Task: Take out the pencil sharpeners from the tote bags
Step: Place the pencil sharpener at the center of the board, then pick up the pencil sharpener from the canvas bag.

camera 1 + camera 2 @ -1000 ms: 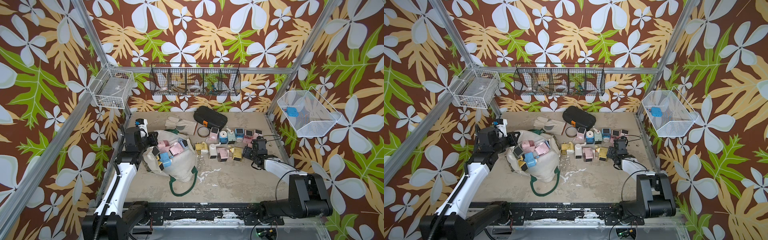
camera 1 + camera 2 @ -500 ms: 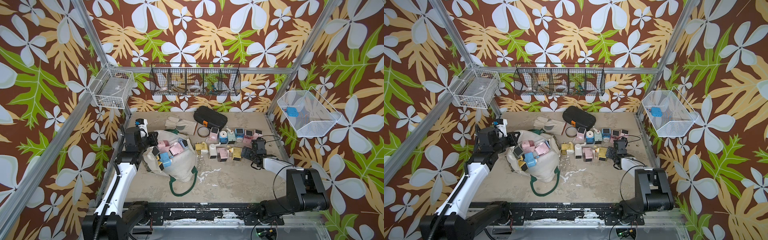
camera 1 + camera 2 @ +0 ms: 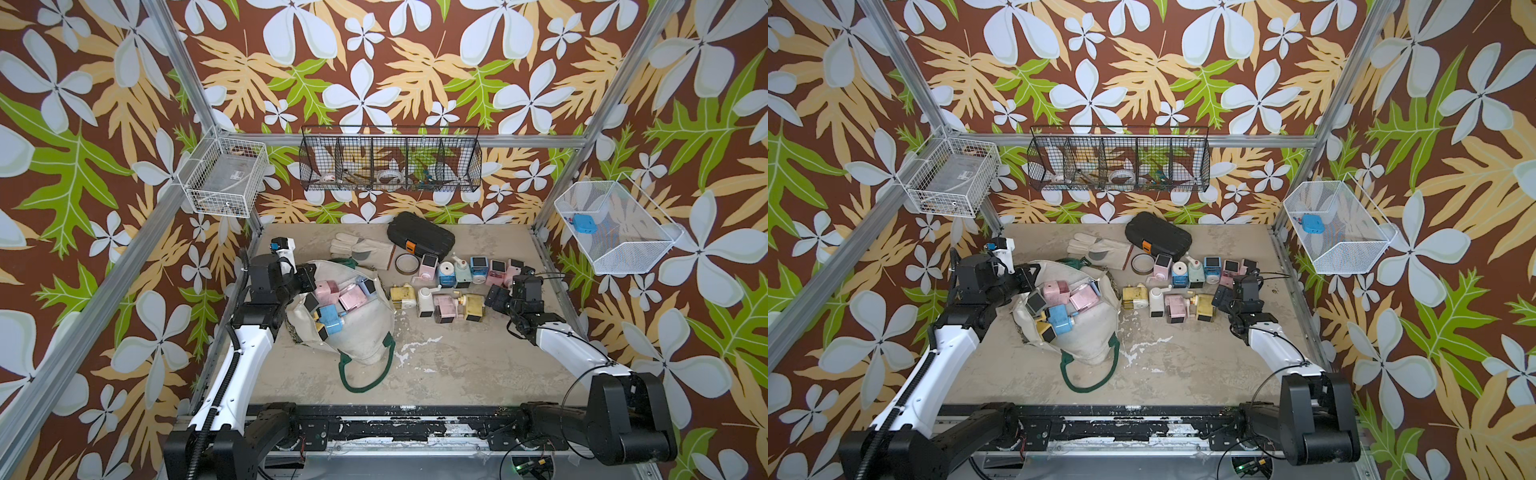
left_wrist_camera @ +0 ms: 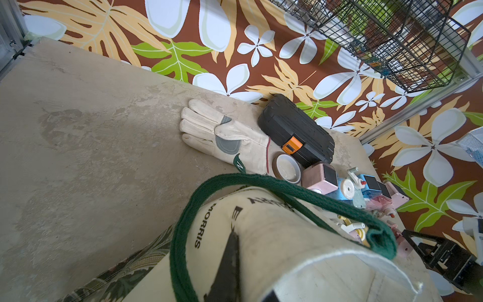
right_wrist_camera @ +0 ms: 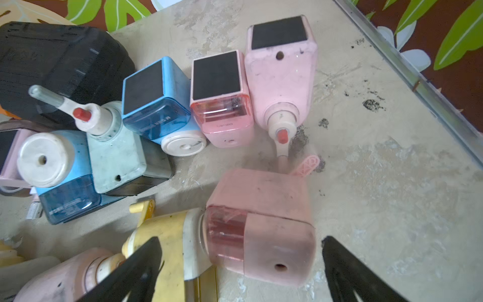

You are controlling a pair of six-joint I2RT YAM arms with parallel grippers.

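Tote bag (image 3: 365,332) canvas partly hides the pencil sharpeners (image 3: 328,318) inside.

The right gripper (image 5: 241,239) has opened wider, letting go of the pink pencil sharpener (image 5: 261,198) between its fingers.

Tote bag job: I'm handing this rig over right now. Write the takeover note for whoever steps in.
Left gripper: shut on the rim of the tote bag, holding its mouth open.
Right gripper: open, jaws either side of a pink sharpener lying on the table.
Done: about a dozen unloaded sharpeners clustered on the table beside the bag.
Left: at least five sharpeners in the bag, pink, blue and yellow; more may be hidden underneath.
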